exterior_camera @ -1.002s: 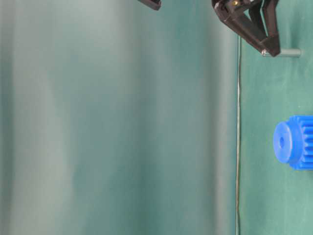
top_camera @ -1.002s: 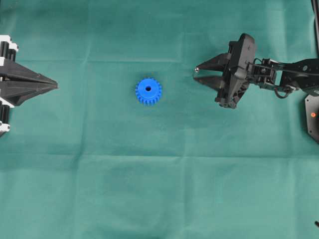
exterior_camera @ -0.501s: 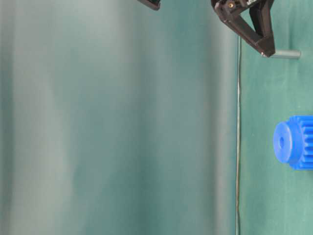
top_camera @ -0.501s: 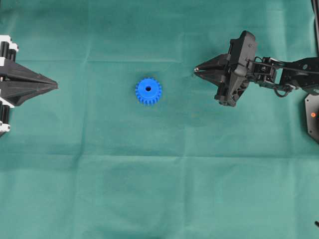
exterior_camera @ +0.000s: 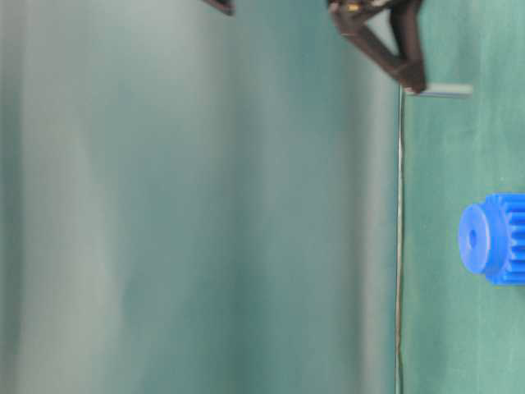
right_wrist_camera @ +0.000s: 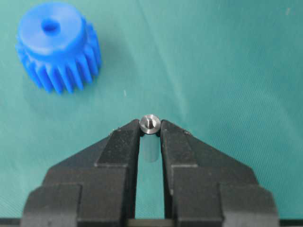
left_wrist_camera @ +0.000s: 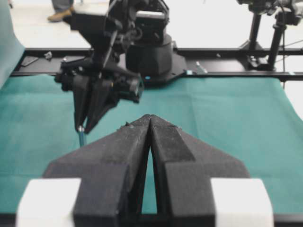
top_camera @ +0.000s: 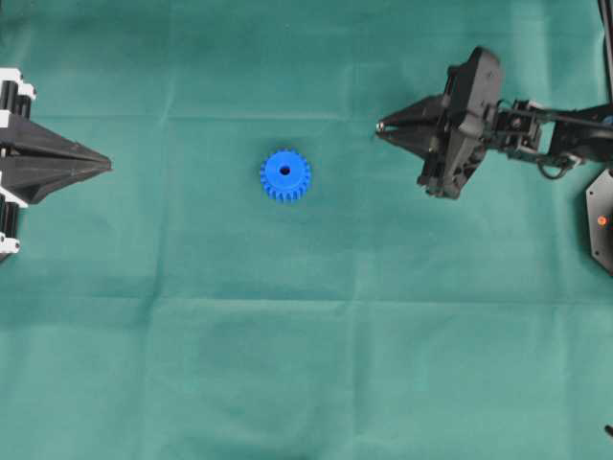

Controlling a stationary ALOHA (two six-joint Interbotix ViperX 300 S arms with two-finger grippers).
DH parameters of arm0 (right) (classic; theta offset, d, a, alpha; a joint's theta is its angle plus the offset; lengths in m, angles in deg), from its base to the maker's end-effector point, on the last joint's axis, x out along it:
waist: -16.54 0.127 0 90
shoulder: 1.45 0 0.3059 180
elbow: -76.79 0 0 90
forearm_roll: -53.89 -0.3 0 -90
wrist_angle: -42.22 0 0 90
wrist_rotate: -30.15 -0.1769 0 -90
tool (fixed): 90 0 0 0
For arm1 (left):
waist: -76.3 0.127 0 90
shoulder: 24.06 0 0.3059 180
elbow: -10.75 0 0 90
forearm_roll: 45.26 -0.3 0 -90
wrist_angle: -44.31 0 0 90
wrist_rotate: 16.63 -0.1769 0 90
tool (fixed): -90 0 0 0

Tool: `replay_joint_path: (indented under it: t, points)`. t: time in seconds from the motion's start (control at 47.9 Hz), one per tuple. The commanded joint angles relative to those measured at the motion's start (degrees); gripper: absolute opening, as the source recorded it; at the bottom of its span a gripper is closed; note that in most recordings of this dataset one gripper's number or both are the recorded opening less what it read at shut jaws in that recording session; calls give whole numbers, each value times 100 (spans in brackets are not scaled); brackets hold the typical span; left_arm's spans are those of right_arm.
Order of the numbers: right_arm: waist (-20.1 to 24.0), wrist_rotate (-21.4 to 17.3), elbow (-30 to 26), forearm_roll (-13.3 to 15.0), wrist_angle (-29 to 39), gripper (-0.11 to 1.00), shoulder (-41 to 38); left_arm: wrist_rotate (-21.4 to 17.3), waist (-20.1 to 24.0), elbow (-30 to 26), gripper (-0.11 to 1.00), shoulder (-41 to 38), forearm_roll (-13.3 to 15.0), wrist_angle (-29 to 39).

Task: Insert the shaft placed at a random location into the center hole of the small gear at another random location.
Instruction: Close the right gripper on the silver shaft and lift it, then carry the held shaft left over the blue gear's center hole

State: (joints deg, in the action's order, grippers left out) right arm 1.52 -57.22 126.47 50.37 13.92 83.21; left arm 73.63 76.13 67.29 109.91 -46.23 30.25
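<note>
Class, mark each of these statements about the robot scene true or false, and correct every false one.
1. The right gripper is shut on the shaft. True.
2. The shaft already sits in the center hole of the small gear. False: the hole is empty, and the shaft is at the right gripper's tips, well to the gear's right in the overhead view.
3. The left gripper holds the gear. False: its jaws are shut on nothing, far to the gear's left.
4. The gear rests on the green cloth with its hub facing up. True.
5. Two gears lie on the cloth. False: only one blue gear is there.
</note>
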Motion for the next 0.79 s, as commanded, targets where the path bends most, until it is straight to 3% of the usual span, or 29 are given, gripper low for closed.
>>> replay_joint_path:
  t: [0.0, 0.25, 0.772]
  points:
    - [-26, 105, -167, 9, 352, 13, 448, 0, -9, -123, 0, -53, -9, -26]
    - [-26, 105, -211, 18, 809, 13, 809, 0, -9, -123, 0, -53, -9, -26]
    - [62, 88, -255, 18, 782, 13, 765, 9, 0, -123, 0, -53, -9, -26]
